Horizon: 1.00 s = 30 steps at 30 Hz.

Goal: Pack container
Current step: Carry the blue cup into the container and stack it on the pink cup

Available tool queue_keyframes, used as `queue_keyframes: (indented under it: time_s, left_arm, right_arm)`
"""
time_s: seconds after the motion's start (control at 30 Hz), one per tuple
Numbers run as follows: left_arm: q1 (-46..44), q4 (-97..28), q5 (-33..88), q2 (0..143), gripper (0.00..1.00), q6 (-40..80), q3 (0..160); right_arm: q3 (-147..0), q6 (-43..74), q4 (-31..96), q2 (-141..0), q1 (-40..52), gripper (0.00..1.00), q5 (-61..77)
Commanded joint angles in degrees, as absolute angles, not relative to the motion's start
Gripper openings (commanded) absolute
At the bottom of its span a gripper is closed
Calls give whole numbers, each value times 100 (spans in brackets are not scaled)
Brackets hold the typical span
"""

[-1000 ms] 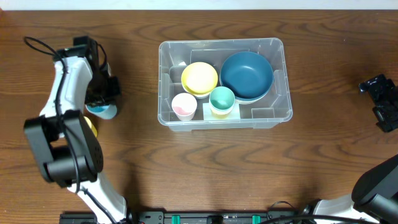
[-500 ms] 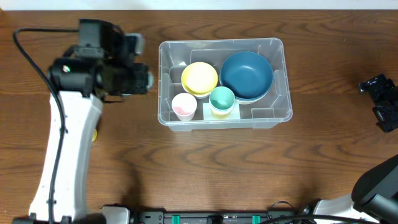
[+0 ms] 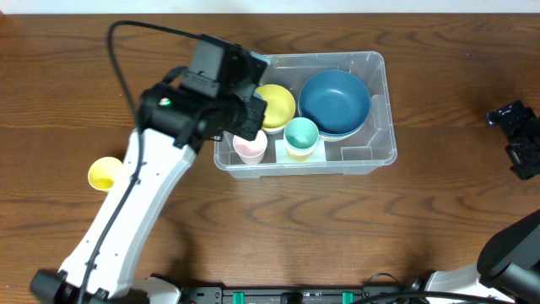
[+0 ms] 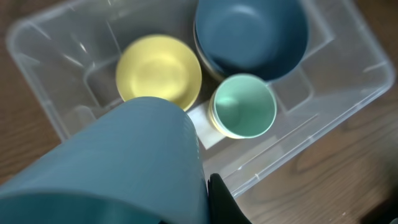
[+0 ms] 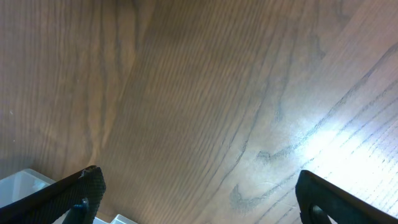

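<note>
Container point(image 3: 363, 156): clear bin at mid-table, its long axis running left to right in the overhead view, its left end directly beneath my left gripper point(image 3: 246, 122). Inside it, from the right end: blue bowl point(image 3: 335, 101), teal cup point(image 3: 301, 135), yellow bowl point(image 3: 274, 103) and, at the near left corner, pale pink cup point(image 3: 249, 148).

My left jaws are clamped on a blue-grey cup point(image 4: 124, 168), judged from its bulk filling the lower left of the left wrist view with one dark finger point(image 4: 217, 199) showing beside it. The cup hangs above the bin's near left part. The deciding relation is therefore vertical: the bin lies straight below the held cup, not off to a side. The left arm is much the nearer.

My right gripper point(image 5: 199, 196) hovers over bare wood well away at the table's right side, jaws wide apart and empty. A yellow cup point(image 3: 105, 172) lies on the table to the left, apart from the bin.

Hidden or unclear: the held cup is blurred and cut off, so its tilt is uncertain. It conceals the pink cup in the wrist view, and my arm conceals the cup itself and the bin's far left corner from overhead.
</note>
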<state>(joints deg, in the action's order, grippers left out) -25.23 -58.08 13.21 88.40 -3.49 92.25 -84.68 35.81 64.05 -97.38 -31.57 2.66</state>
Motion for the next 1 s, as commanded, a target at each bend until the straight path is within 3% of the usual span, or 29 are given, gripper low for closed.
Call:
queue_keyframes:
  time_s: [0.0, 0.4, 0.97]
  left_arm:
    - [-2589, -5929, 974, 9150, 6, -447, 9297]
    - [-2580, -6320, 934, 10055, 6, -449, 9290]
    - [-2580, -6615, 939, 10141, 6, -447, 9286]
  right_arm:
    - [-8497, 3662, 6410, -9762, -3197, 99, 259]
    - [-8497, 3662, 6410, -9762, -3197, 99, 259]
    - [-8497, 3662, 6410, -9762, -3197, 99, 259]
